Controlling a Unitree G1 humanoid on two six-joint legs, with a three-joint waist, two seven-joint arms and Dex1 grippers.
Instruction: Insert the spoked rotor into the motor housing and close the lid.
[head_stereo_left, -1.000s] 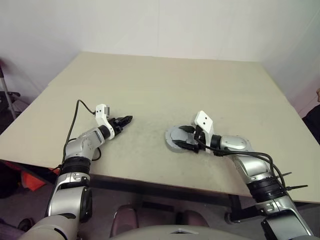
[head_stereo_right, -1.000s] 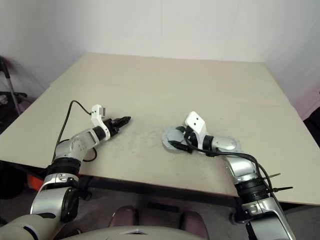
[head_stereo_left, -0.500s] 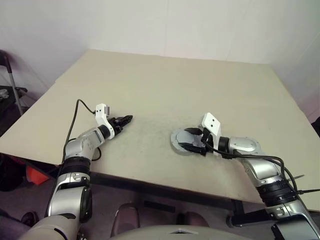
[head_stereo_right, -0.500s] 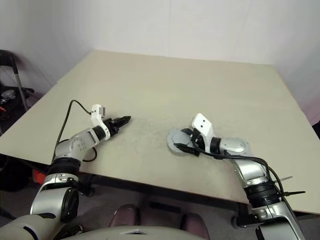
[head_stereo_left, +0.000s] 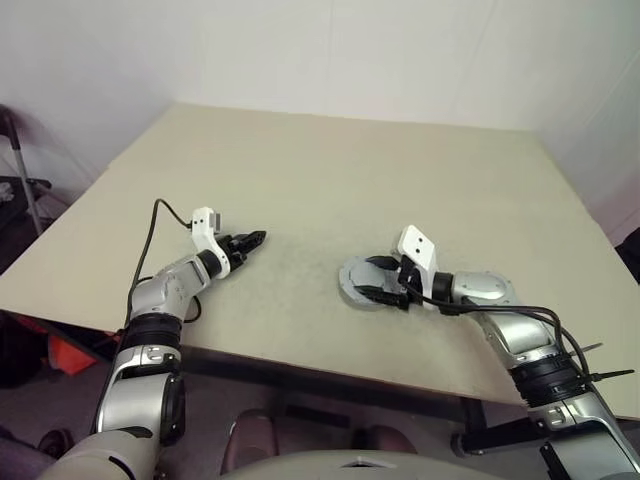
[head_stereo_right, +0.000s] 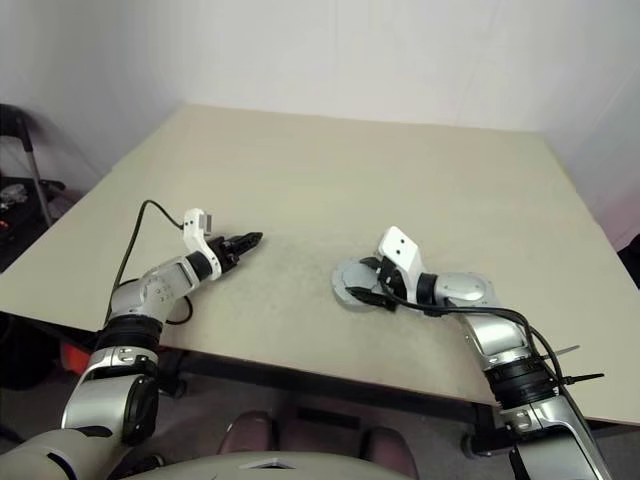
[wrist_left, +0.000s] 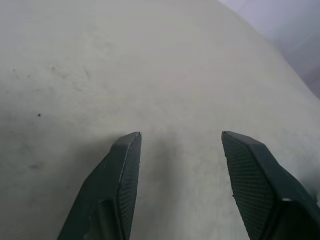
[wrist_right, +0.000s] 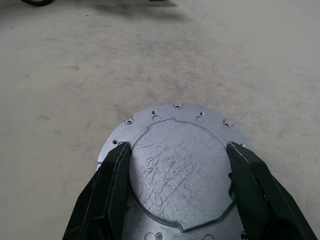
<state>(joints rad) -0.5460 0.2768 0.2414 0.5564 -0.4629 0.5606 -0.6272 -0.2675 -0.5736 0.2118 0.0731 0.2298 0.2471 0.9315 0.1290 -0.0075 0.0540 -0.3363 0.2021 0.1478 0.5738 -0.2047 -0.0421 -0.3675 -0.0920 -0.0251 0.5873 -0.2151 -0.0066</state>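
Observation:
A round grey metal part lies flat on the table's (head_stereo_left: 350, 170) near right. Its wide flange with small holes is the motor housing (wrist_right: 145, 117). A scratched grey disc with a notched edge, the lid (wrist_right: 177, 170), sits in its middle. My right gripper (head_stereo_left: 372, 280) is low over it. Its fingers (wrist_right: 112, 185) stand close on either side of the lid, and I cannot tell whether they touch it. My left gripper (head_stereo_left: 258, 238) hovers open over bare tabletop to the left, nothing between its fingers (wrist_left: 125, 170). The spoked rotor is hidden.
A black cable (head_stereo_left: 152, 225) loops from my left wrist over the table's near-left part. The table's front edge (head_stereo_left: 300, 358) runs just behind both forearms. Wide bare tabletop stretches beyond and between the grippers.
The whole picture has shifted a little, so the camera moved. Both grippers and the grey part keep their places on the table.

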